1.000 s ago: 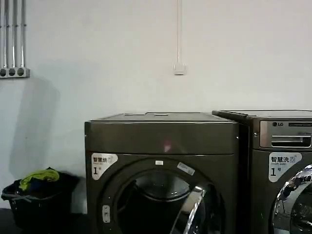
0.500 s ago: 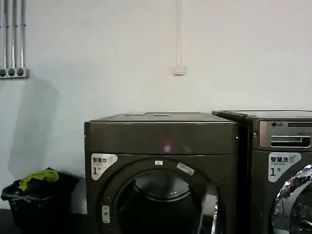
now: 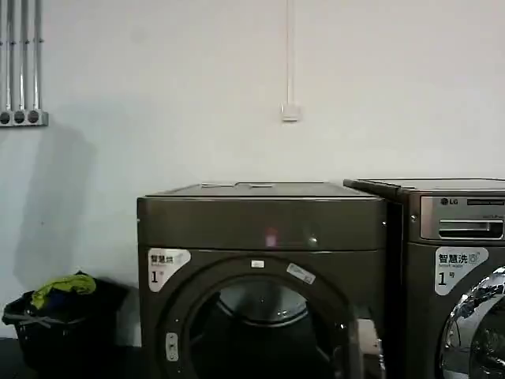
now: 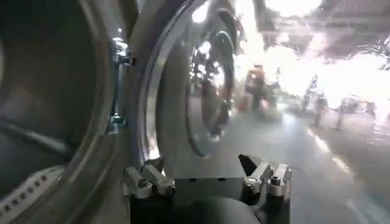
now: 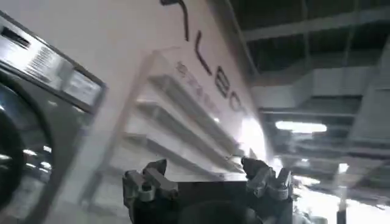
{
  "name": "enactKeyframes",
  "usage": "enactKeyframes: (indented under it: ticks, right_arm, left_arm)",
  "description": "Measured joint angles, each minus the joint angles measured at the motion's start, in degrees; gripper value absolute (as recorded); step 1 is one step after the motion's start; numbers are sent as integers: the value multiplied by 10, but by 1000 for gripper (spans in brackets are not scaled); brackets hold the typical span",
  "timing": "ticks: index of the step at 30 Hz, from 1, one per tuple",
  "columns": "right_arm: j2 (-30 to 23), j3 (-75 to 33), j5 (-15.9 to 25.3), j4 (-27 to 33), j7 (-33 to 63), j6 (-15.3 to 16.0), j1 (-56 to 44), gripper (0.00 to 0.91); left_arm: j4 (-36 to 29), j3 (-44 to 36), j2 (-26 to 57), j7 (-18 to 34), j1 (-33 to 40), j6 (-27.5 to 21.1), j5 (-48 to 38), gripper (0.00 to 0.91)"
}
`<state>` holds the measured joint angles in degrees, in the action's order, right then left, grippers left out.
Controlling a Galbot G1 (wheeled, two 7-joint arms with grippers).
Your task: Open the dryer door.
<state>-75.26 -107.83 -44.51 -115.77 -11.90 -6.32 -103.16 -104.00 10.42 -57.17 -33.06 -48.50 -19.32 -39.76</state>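
Dryer (image 3: 260, 229) stands left of the LG machine (image 3: 458, 237); its drum mouth is exposed, lower half cut off. Door (image 4: 183, 79) is swung wide, edge-on by the dryer's right side. Left tool (image 4: 204, 176) released near door rim. Right tool (image 5: 204, 173) released, holding nothing.

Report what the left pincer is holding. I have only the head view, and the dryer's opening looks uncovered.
Observer: Nothing. The left pincer is open and empty, pointing at the dryer door.
Operator: Confirm the door is off its latch.
Observer: Confirmed. It stands wide open on its hinge, and the pincer is not touching it.
Operator: Give me the right side.
Observer: The right pincer is open and empty too, pointing toward wall shelves beside the other machine.
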Motion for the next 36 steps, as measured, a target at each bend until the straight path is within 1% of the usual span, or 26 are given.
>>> enactKeyframes:
  ticks: [4, 8, 13, 23, 30, 36]
  right_arm:
    - [-26, -38, 15, 18, 2, -10, -7, 907]
    - [-37, -77, 22, 40, 4, -21, -18, 907]
    - [-42, -128, 52, 78, 2, -38, -34, 907]
    - [-49, -200, 54, 143, 15, -34, -50, 907]
    - [-45, -234, 58, 177, 34, -13, -51, 907]
    - [-48, -263, 61, 204, 43, -9, -63, 907]
  left_arm:
    - [5, -29, -7, 0, 20, 0, 0, 907]
    - [14, -55, -14, 1, 40, 1, -2, 907]
    - [26, -91, -27, 2, 69, 2, -4, 907]
    - [53, -162, -58, 5, 122, 3, -2, 907]
    - [59, -201, -77, 6, 147, 2, -2, 907]
    - [71, -226, -94, 9, 167, 1, -3, 907]
